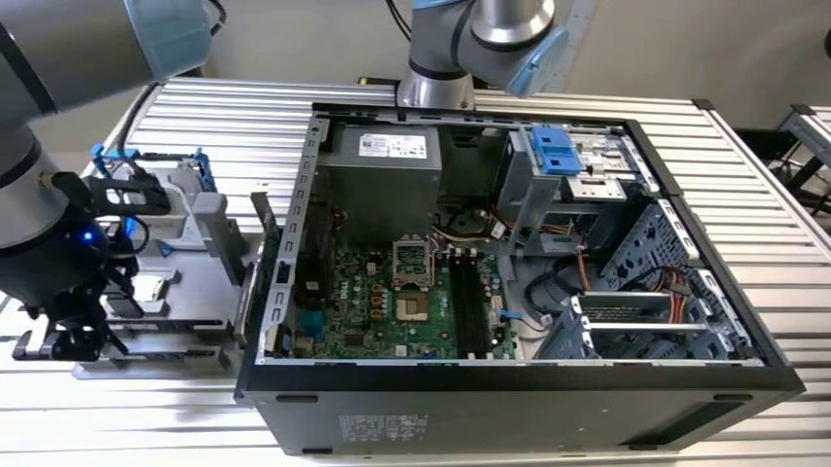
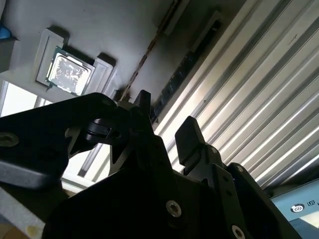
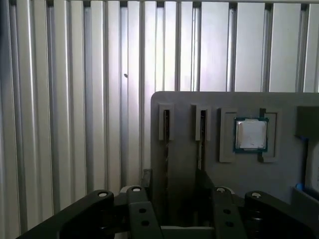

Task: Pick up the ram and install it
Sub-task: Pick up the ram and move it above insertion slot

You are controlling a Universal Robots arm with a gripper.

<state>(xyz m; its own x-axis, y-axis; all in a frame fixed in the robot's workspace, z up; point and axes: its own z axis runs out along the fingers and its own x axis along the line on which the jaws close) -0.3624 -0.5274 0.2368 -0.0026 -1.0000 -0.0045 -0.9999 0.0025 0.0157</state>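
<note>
The ram [image 2: 183,65] is a thin dark stick with a row of chips. It stands on edge in the slot nearest the border of a grey parts tray [image 1: 195,302], and it appears edge-on as the ram [image 3: 166,127] in the first wrist view. My gripper [image 2: 167,115] hangs over the tray's near end at the exterior view's lower left, gripper [image 1: 68,341]. It is open, its black fingers [image 3: 146,181] standing apart on either side of the stick's line. I cannot tell whether they touch it. A second thin stick [image 3: 201,130] stands in the neighbouring slot.
A square silver processor chip [image 3: 250,134] lies in a tray pocket beside the slots. A hard drive in a blue bracket [image 1: 136,180] sits at the tray's far end. The open computer case [image 1: 520,375] stands to the right, its motherboard's long black memory slots [image 1: 468,297] exposed. The table is ribbed metal [image 3: 75,99].
</note>
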